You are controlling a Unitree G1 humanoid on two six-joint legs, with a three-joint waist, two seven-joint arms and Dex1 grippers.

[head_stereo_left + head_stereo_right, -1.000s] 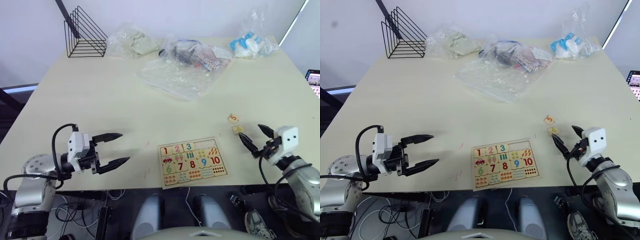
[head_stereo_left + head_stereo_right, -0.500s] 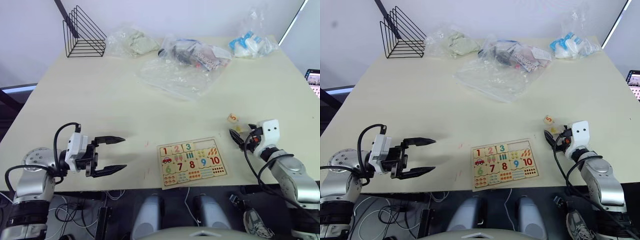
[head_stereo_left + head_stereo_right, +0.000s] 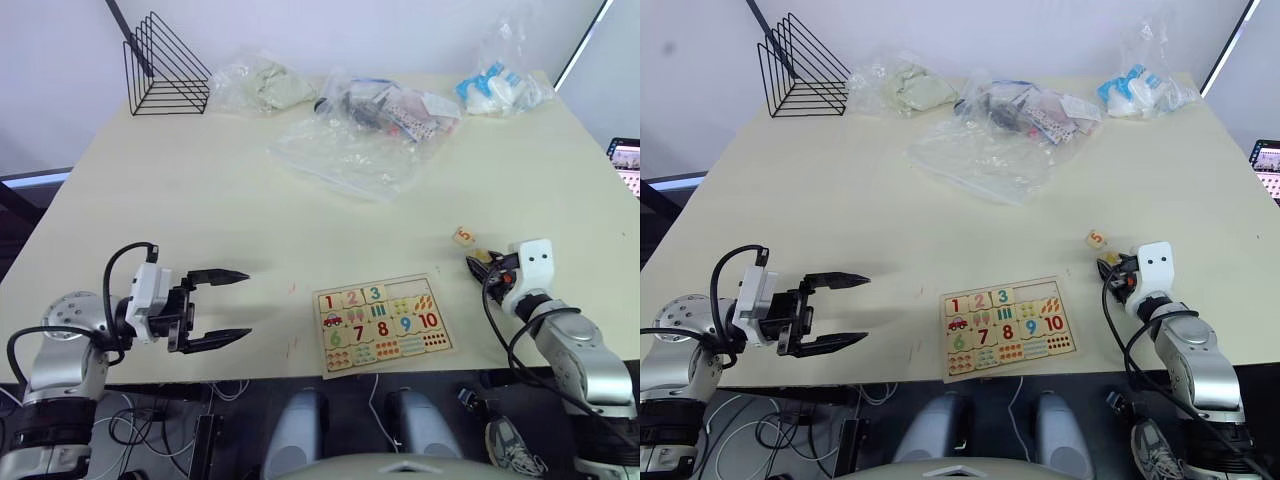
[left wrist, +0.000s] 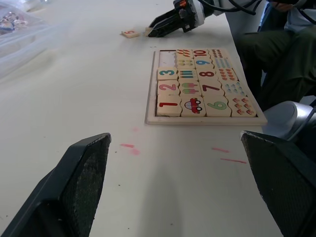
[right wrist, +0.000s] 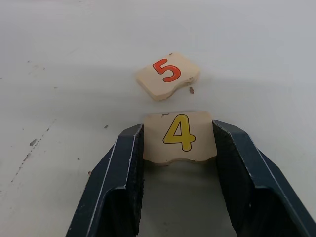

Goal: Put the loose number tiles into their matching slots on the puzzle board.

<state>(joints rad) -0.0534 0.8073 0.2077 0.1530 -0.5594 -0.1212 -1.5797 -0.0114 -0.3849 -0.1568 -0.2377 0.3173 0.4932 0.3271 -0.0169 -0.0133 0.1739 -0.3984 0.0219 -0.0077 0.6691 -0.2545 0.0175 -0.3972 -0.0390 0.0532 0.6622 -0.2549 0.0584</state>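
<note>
Yellow 4 tile (image 5: pixel 180 136) – right gripper (image 5: pixel 178 163) now clamps it

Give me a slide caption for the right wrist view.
Right gripper fingers bracket the yellow 4 tile on the table, red 5 tile just beyond.

Counts on the table

Two loose number tiles (image 5: pixel 169 75), one puzzle board (image 3: pixel 383 322), many seated tiles (image 4: pixel 168 88), one wire rack (image 3: pixel 165 65), several plastic bags (image 3: pixel 345 150).
</note>
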